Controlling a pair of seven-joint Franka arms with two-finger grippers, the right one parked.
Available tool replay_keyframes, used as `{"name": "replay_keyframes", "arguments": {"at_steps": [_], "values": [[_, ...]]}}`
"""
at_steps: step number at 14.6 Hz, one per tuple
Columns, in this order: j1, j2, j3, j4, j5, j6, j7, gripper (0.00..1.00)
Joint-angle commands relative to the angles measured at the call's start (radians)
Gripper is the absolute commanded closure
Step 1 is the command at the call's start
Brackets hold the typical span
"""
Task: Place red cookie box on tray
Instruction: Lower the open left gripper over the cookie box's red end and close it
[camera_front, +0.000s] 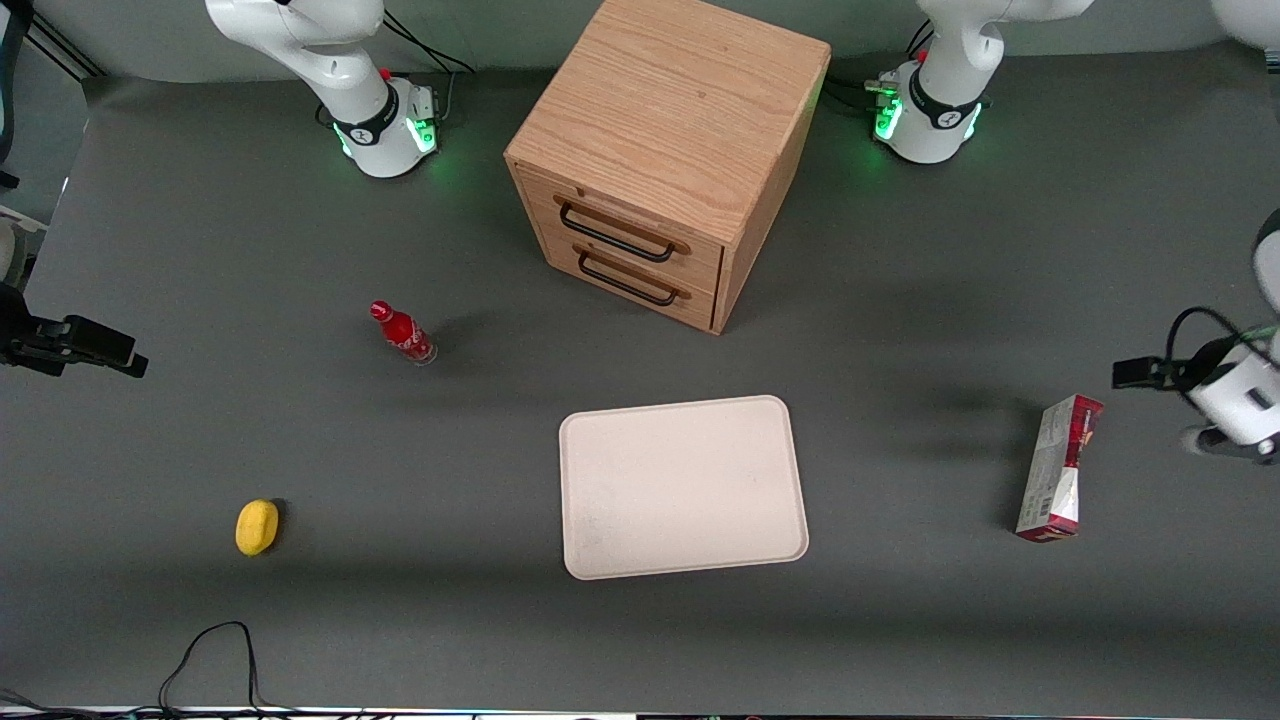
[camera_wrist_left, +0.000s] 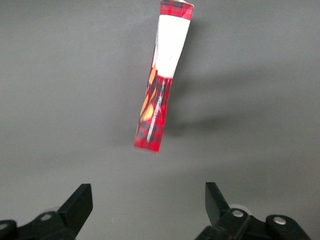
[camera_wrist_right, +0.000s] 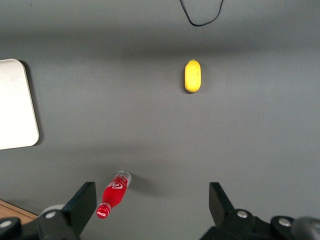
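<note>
1. The red cookie box (camera_front: 1060, 468) stands on its narrow long edge on the grey table (camera_front: 900, 330), toward the working arm's end, with its white-grey printed panel facing the tray.
2. In the left wrist view the red cookie box (camera_wrist_left: 162, 75) shows edge-on as a thin red strip with a white patch; it seems slightly bowed, though blur makes that hard to judge.
3. The gripper (camera_wrist_left: 147, 205) hovers above the table near the box, its two dark fingers spread wide and holding nothing, not touching the carton.
4. In the front view the wrist housing and the dark fingers show at the frame edge, just beside the box.
5. The tray (camera_front: 683, 487) lies flat and bare near the table's middle, well apart from the box.
6. A wooden drawer cabinet (camera_front: 668, 150) with two dark handles stands farther from the front camera than the tray.
7. A small red bottle (camera_front: 403, 333) and a yellow object (camera_front: 257, 526) sit toward the parked arm's end.
</note>
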Motion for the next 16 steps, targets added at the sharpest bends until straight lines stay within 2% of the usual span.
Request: {"name": "replay_keyframes", "arguments": {"at_steps": [1,5,14,15,16], "values": [[-0.003,0.113,0.013,0.008,-0.082,0.110,0.120,0.00],[-0.009,0.225,0.011,0.008,-0.102,0.223,0.143,0.00],[-0.008,0.259,0.005,0.008,-0.118,0.266,0.151,0.01],[-0.008,0.260,0.004,0.009,-0.121,0.266,0.151,0.06],[-0.009,0.262,0.004,0.008,-0.128,0.275,0.152,0.40]]}}
